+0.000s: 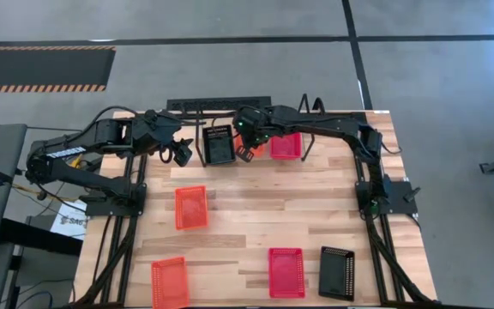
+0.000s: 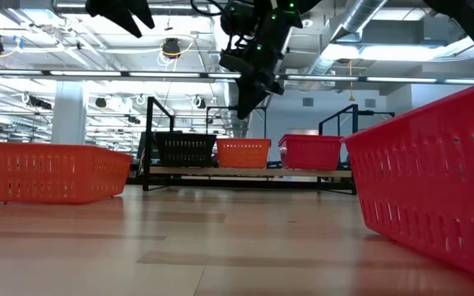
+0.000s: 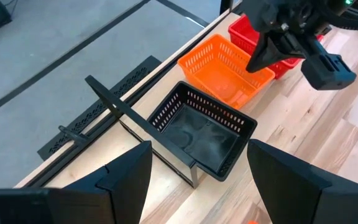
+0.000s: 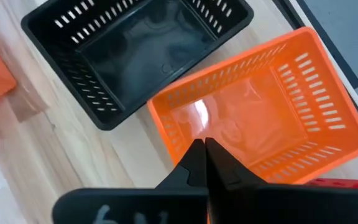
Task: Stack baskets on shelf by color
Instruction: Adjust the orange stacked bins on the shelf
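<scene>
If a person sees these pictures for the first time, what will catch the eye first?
Probably the three baskets in a row on the shelf at the table's far edge: a black basket, an orange basket and a red basket. The right gripper hangs shut above the orange one. The left gripper waits open beside the black one.

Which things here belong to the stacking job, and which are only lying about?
Job:
- shelf
- black basket, orange basket, red basket on it
- loose baskets: orange, orange-red, red, black
- right gripper, fingers shut, empty

Lying about:
- perforated black strip behind the shelf
</scene>
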Robot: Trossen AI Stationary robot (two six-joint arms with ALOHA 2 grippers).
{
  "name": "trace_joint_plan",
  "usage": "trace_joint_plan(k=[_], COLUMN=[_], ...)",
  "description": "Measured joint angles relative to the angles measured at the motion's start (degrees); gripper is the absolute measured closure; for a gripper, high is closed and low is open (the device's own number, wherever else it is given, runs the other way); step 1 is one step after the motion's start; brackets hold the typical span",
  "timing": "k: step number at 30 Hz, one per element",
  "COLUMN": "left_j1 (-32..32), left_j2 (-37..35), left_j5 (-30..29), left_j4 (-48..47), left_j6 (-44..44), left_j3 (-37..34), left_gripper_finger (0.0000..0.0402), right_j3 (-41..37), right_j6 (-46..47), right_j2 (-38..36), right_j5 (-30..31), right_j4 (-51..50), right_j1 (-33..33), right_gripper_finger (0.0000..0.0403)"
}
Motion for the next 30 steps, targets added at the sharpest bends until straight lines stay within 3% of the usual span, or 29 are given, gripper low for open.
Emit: trace_joint_plan(k=[15,30], left_j1=[-0.02,-0.04], left_j2=[-0.02,0.00], left_j5=[1.36,1.52], left_j4=[0.00,0.00], left_j6=[-0.09,-0.57], left_j3=[0.00,0.00], left_gripper_finger=[0.0150,0.0150], right_j3=[0.17,2.01], right_j6=[-2.54,-4.36], right_j2=[6.56,3.21], right_j5=[0.07,-0.13], right_j4=[-0.52,-0.23], right_j1=[3.10,2.90], right_gripper_finger=[0.0402,0.0402])
